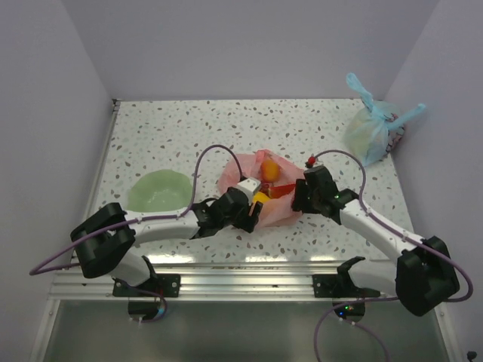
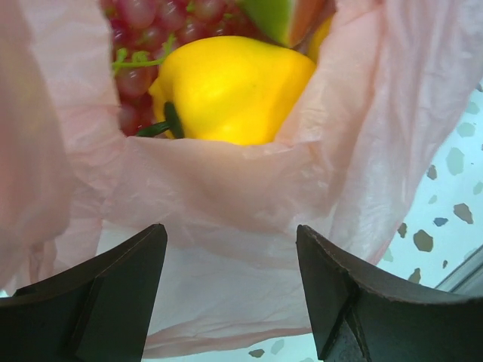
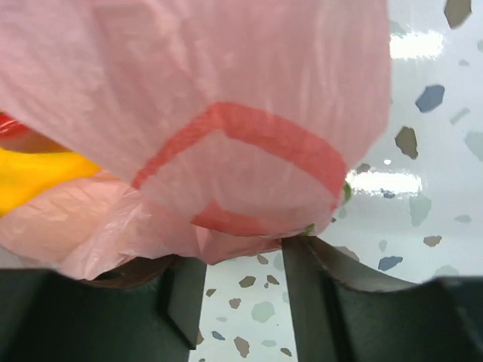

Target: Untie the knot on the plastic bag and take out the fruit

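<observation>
A: Left gripper (image 2: 230, 241)?
B: Mine's spread wide, the near lip of the plastic bag (image 2: 226, 188) just ahead, mid-table. My right gripper (image 3: 238, 260) gapes narrowly under film.
A: Next?
B: I'd clear the lip, straddle the yellow fruit (image 2: 234, 90), and skip the grapes (image 2: 143, 30) behind.

The thin translucent pink plastic bag (image 1: 234, 172) lies crinkled and open at mid-table. Inside sit a yellow round fruit (image 2: 230, 90), a dark red grape cluster (image 2: 143, 38), a red-and-green watermelon slice (image 2: 283, 19) and an orange fruit (image 1: 269, 170).
</observation>
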Tool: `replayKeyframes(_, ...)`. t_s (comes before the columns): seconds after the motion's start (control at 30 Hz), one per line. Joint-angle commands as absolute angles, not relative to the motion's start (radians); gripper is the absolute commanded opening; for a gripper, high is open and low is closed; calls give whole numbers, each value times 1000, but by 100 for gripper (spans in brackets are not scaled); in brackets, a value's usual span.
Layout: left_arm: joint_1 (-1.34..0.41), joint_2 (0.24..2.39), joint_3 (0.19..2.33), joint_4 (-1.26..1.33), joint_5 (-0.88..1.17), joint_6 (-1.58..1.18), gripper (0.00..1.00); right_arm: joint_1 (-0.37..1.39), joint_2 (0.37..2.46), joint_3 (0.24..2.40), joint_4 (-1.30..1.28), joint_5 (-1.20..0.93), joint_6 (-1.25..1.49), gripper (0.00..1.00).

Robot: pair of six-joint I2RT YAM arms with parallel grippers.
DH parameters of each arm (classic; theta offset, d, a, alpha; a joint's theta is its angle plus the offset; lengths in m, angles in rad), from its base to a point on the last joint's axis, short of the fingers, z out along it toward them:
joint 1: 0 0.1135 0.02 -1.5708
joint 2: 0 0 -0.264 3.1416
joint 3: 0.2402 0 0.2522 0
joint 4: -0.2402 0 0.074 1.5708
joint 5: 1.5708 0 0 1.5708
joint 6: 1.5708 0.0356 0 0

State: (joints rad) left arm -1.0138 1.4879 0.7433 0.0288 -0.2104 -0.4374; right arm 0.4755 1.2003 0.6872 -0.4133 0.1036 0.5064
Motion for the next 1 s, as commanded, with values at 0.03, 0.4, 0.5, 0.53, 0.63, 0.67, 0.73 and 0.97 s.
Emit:
replayKeyframes(0.03, -951, 1450, 700, 83, -207, -506, 75, 466, 1160, 585, -361, 179, 626, 40)
replayKeyframes(0.4, -798, 1410, 679, 137, -5, -543, 83, 463, 1183, 529, -282, 130, 661, 18)
replayKeyframes(0.5, -799, 1349, 693, 120, 50, -560, 90, 463, 1108, 583, -357, 141, 631, 26)
replayKeyframes(0.53, -799, 1332, 696, 114, 57, -566, 91, 463, 1091, 618, -401, 144, 615, 29)
replayKeyframes(0.63, -802, 1258, 707, 83, 68, -583, 95, 463, 1022, 694, -489, 146, 583, 46)
replayKeyframes(0.67, -801, 1241, 712, 68, 71, -586, 96, 463, 1011, 713, -509, 143, 575, 50)
replayKeyframes(0.73, -808, 1195, 732, 49, 64, -589, 96, 463, 980, 765, -563, 135, 555, 59)
replayKeyframes(0.97, -833, 1158, 873, -104, 8, -476, 96, 465, 925, 851, -653, 133, 551, 73)
